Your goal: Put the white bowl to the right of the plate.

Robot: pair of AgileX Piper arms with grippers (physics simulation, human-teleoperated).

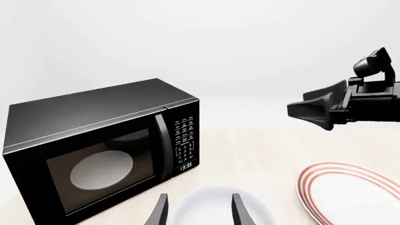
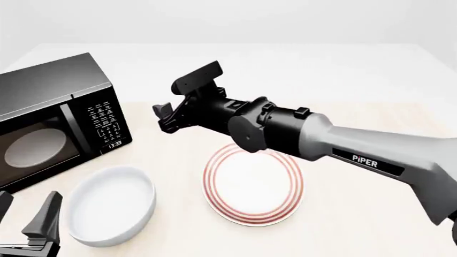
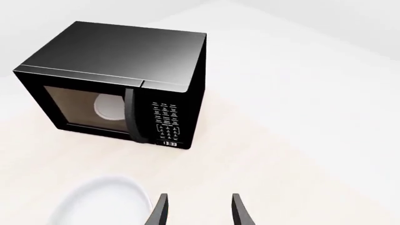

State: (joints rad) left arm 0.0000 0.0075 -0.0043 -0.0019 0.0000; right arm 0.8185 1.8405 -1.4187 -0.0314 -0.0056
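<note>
The white bowl point(image 2: 111, 210) sits on the table front left, to the left of the red-ringed plate point(image 2: 253, 184). My left gripper point(image 2: 27, 208) hovers at the near left corner beside the bowl, open and holding nothing. In the left wrist view the bowl point(image 1: 216, 206) shows beyond and between the spread fingers point(image 1: 160, 211), with the plate point(image 1: 350, 192) off to one side. My right gripper point(image 2: 166, 115) reaches across above the table behind the plate, toward the microwave. It is open and empty, as its right wrist view point(image 3: 200, 202) shows, with the bowl point(image 3: 103, 204) at the edge.
A black microwave point(image 2: 53, 115) with its door shut stands at the far left, a pale oval disc behind its glass. The right arm's body point(image 2: 343, 144) spans the air over the plate's far side. The right gripper point(image 1: 315, 110) also crosses the left wrist view.
</note>
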